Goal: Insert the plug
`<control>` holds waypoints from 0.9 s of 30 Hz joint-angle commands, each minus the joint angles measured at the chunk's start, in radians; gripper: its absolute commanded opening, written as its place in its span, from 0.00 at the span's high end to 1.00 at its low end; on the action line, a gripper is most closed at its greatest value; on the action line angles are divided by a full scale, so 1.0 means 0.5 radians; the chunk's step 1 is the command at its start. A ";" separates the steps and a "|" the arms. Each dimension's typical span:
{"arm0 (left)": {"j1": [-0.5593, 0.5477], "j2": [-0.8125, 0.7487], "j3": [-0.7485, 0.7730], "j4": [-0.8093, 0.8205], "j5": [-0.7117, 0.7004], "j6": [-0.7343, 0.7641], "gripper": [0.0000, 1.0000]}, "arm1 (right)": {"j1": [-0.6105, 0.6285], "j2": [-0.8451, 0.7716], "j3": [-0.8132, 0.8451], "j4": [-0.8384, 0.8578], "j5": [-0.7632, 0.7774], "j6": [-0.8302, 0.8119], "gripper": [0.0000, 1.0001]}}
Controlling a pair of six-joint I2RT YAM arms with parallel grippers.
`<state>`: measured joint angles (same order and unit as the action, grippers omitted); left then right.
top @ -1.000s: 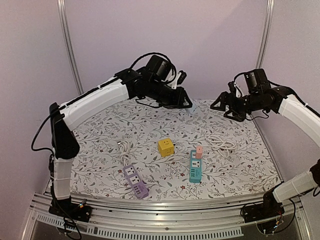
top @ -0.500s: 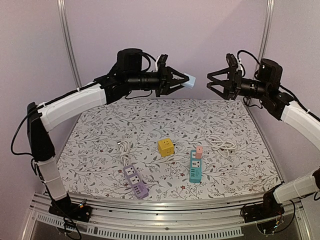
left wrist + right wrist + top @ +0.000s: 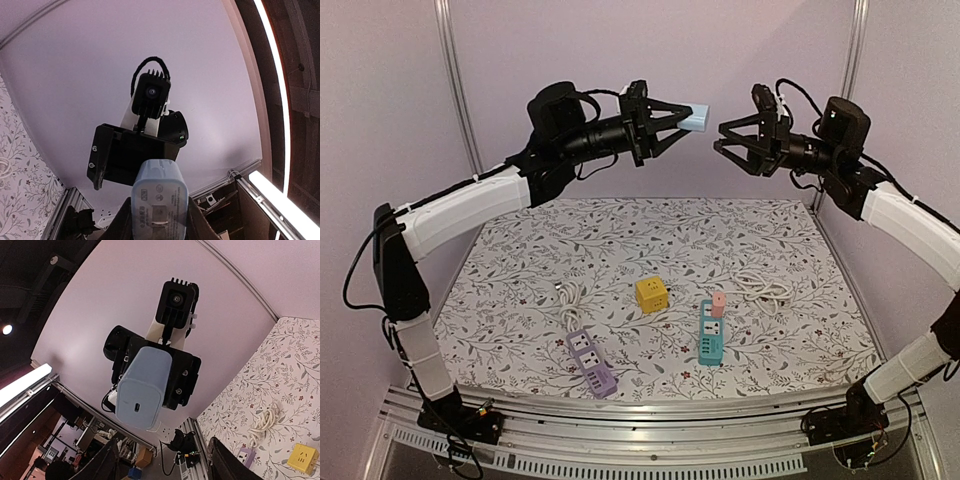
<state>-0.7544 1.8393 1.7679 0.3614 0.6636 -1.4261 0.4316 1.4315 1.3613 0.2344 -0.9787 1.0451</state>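
Note:
My left gripper (image 3: 672, 118) is shut on a light blue plug (image 3: 697, 118) and holds it high above the table, pointing right. In the left wrist view the plug (image 3: 160, 200) fills the gap between my fingers (image 3: 199, 226). My right gripper (image 3: 728, 140) is open and empty, level with the plug and facing it across a small gap. In the right wrist view the plug (image 3: 142, 387) hangs straight ahead, with my own fingers (image 3: 229, 460) spread wide at the bottom. A teal power strip (image 3: 711, 335) lies on the table with a pink plug (image 3: 718, 303) in its far end.
A yellow cube socket (image 3: 652, 293) sits mid-table. A purple power strip (image 3: 591, 362) lies front left, its white cable (image 3: 567, 293) coiled behind it. Another white cable (image 3: 763, 284) lies right of the teal strip. A floral cloth (image 3: 520, 300) covers the table.
Both arms have risen and turned to face each other. The left gripper has lifted the blue plug nearly straight up, and the right gripper has come closer.

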 commanded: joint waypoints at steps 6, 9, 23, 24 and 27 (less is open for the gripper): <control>0.021 -0.034 0.021 -0.167 0.058 0.120 1.00 | 0.053 0.097 0.168 0.062 0.018 0.097 0.49; 0.021 -0.035 0.023 -0.176 0.042 0.134 1.00 | 0.063 0.117 0.187 0.034 0.041 0.109 0.51; -0.001 -0.020 0.027 -0.222 -0.010 0.202 1.00 | 0.101 0.200 0.284 -0.038 0.101 0.116 0.58; -0.003 -0.020 0.030 -0.228 -0.029 0.208 1.00 | 0.103 0.201 0.284 -0.043 0.101 0.118 0.60; -0.011 -0.016 0.058 -0.277 -0.063 0.258 1.00 | 0.114 0.208 0.287 -0.072 0.111 0.111 0.68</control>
<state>-0.7563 1.8393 1.7691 0.2668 0.6613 -1.3430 0.4755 1.5185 1.4788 0.2195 -0.9333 1.1019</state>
